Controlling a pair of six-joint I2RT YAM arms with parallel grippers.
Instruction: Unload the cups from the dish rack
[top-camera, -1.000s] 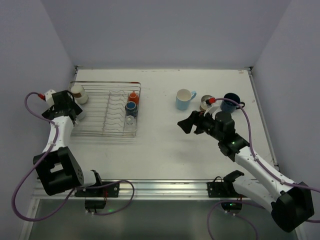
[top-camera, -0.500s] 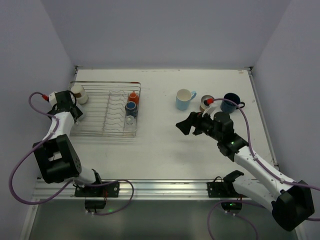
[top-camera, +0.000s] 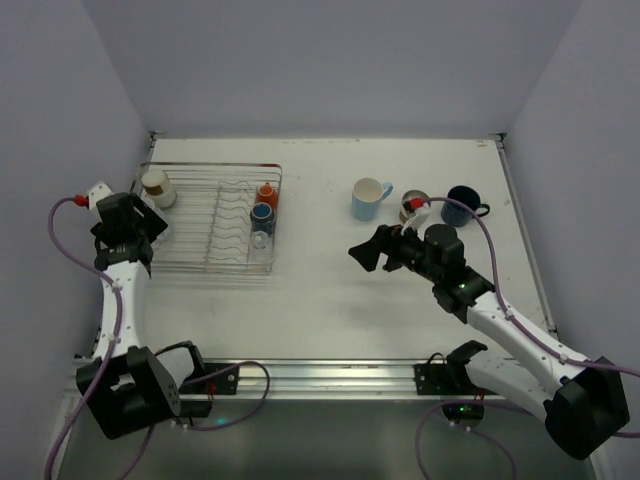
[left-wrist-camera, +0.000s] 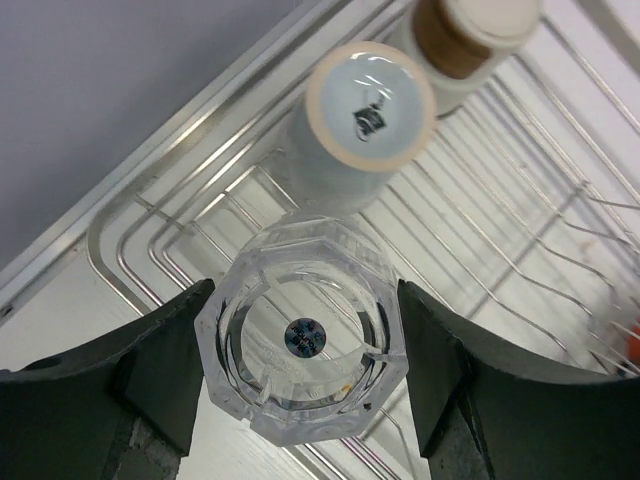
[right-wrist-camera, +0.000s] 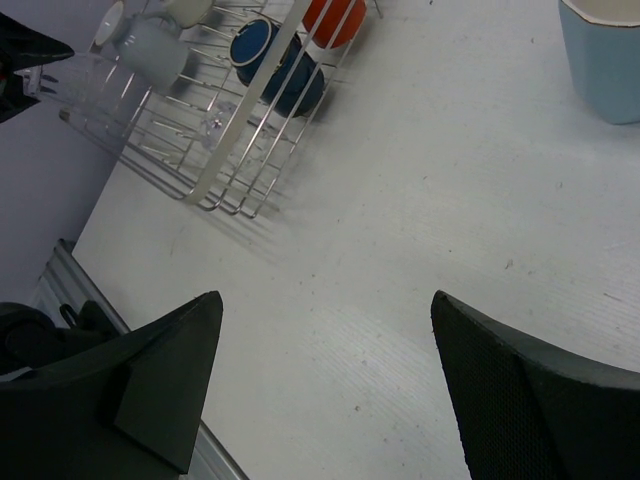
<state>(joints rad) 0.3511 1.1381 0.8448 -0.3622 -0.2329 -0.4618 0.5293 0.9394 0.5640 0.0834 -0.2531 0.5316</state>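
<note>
The silver wire dish rack (top-camera: 210, 222) stands at the far left of the table. My left gripper (left-wrist-camera: 303, 340) is shut on a clear octagonal glass (left-wrist-camera: 300, 395), seen base-on over the rack's left end (left-wrist-camera: 140, 255). In the top view that gripper (top-camera: 138, 222) is at the rack's left side. Just beyond the glass an upside-down grey-blue mug (left-wrist-camera: 365, 115) and a pale cup with a brown band (left-wrist-camera: 470, 30) sit in the rack. Orange (top-camera: 266, 193) and blue (top-camera: 262, 212) cups and a second clear glass (top-camera: 260, 243) sit by the dividers. My right gripper (top-camera: 362, 252) hovers open over bare table (right-wrist-camera: 325, 300).
A light blue mug (top-camera: 370, 198), a metallic tumbler (top-camera: 412, 205) and a navy mug (top-camera: 462, 205) stand on the table at the back right, behind my right arm. The light blue mug (right-wrist-camera: 605, 50) shows at the right wrist view's top corner. Walls enclose the table.
My left gripper has closed on the clear glass, and the left arm has swung slightly toward the near left. My right gripper has drifted a little left, still open.
</note>
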